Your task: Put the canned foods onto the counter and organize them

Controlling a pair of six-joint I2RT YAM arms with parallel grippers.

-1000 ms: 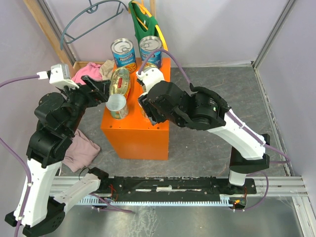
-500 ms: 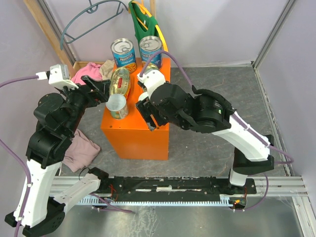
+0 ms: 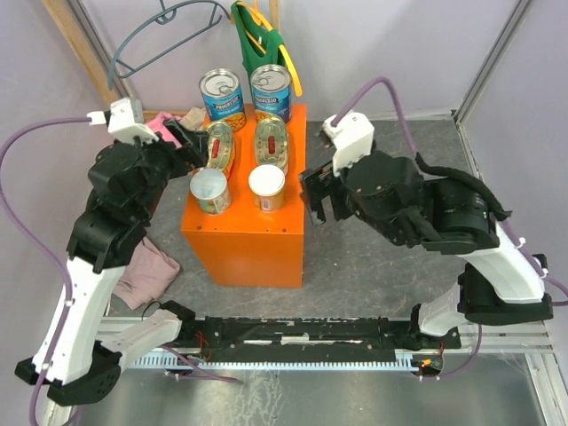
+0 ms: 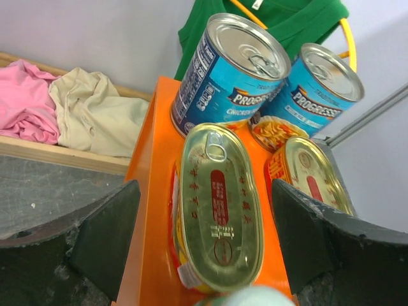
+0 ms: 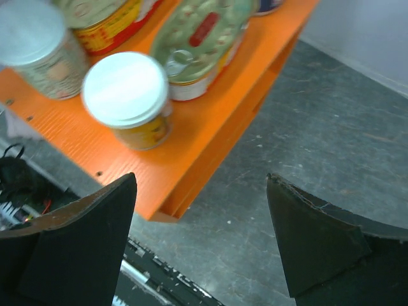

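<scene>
- Top external view first. Where are the cans?
- All six sit on top of the orange box [image 3: 241, 244], in three rows of two. At the back stand the left blue can [image 3: 222, 96] and the right blue can [image 3: 270, 92], side by side. In the middle the left oval tin [image 3: 216, 148] and the right oval tin [image 3: 272, 140] lie flat. At the front stand the left white-lidded can [image 3: 209, 190] and the right white-lidded can [image 3: 266, 186].
- Do the grippers hold any?
- No. The left gripper [image 4: 205, 191] has its fingers wide apart. It hangs by the box's left side, and the left oval tin shows between the fingers. The right gripper [image 5: 201, 182] has its fingers wide apart too. It is off the box's right side, over the grey floor [image 5: 331, 108], apart from every can.
- What else is around?
- A wooden tray [image 4: 51, 154] sits left of the box, at the back. A pink cloth [image 4: 25, 102] and a beige cloth [image 4: 95, 115] lie in it. Behind the blue cans hangs a green garment [image 3: 253, 44] on a yellow hanger [image 4: 348, 44]. Another pinkish cloth [image 3: 146, 271] lies on the floor beside the box, under the left arm.
- Is anything in the way?
- The left white-lidded can stands just in front of the left oval tin. In the left wrist view its top is a blur at the bottom edge.
</scene>
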